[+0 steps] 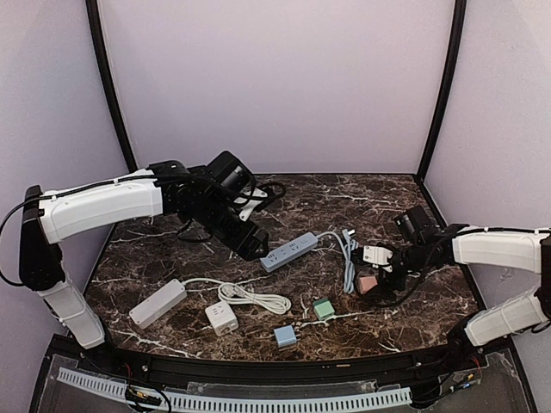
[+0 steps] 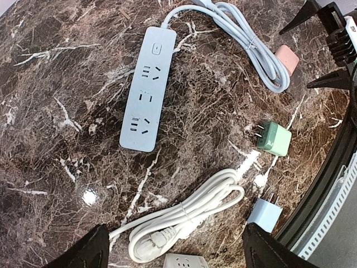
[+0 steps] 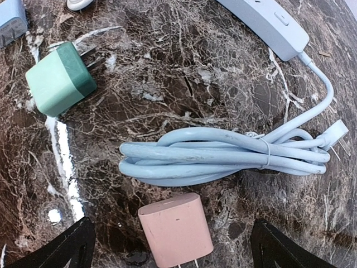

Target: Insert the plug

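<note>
The blue power strip (image 1: 289, 251) lies flat on the dark marble surface (image 1: 172, 258), its three outlet groups face up and its switch at the end where the cable leaves. That pale blue cable (image 3: 223, 156) is tied in a long bundle just right of the strip, and its own plug lies at the far end of the bundle.

The pink plug (image 3: 175, 229) lies flat on the surface just past the bundle on the side away from the strip, close to the cable but apart from it. The right hand (image 3: 174, 245) hovers over it, spread wide. Its two dark fingers (image 3: 61, 248) stand either side of the pink plug with a clear gap on each side, so nothing is pinched.

The left hand (image 1: 256, 248) hangs above the coiled white cord. It too is spread wide with nothing between the fingers.

On the near side of the strip, toward the arm bases, lie a green plug (image 1: 323, 309) and a light blue plug (image 1: 285, 335), well apart from each other. Further left of those, still nearer than the strip, are a coiled white cord (image 1: 250, 297), a white cube socket (image 1: 222, 317) and a white power strip (image 1: 158, 303).
</note>
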